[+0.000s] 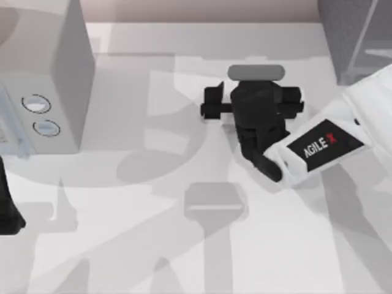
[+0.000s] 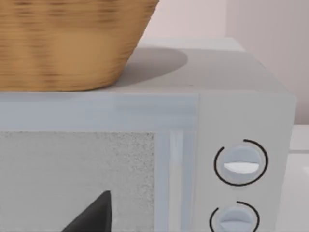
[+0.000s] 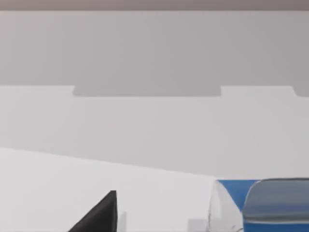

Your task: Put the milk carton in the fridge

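- The right arm's end effector [image 1: 256,116] hangs over the middle of the white tabletop [image 1: 184,245], toward the far side, its black wrist body seen from above and the white "AGILEX" forearm running off to the right.
- How far its fingers stand apart cannot be told; whether it grips anything is likewise not visible.
- The milk carton [image 3: 260,205] appears in the right wrist view as a blue top with a pale lower edge, close under that end effector, with one dark finger [image 3: 99,215] to the side of it; contact between the two cannot be made out.
- The fridge [image 1: 358,37], dark grey and speckled with paler frame edges, stands at the far right corner of the tabletop, well apart from the carton.
- The left arm [image 1: 9,202] sits at the left edge of the tabletop, beside a light grey box with two round dials [image 1: 43,86].
- A woven basket [image 2: 67,43] rests on top of that box; its contents are out of sight.
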Controlling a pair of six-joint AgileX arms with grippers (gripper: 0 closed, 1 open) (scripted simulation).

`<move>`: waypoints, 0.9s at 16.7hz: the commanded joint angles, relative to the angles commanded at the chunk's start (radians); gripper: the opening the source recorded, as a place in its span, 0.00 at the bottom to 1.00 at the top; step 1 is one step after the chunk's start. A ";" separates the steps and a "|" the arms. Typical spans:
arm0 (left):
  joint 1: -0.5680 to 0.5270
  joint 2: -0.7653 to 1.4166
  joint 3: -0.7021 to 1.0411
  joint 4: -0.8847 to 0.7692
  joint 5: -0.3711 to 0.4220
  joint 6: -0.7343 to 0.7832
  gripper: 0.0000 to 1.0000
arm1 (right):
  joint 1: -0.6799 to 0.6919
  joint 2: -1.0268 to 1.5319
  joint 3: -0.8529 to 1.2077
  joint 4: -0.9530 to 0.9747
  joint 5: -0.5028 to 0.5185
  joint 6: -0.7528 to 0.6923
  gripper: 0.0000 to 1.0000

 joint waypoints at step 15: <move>0.000 0.000 0.000 0.000 0.000 0.000 1.00 | 0.000 0.000 0.000 0.000 0.000 0.000 0.00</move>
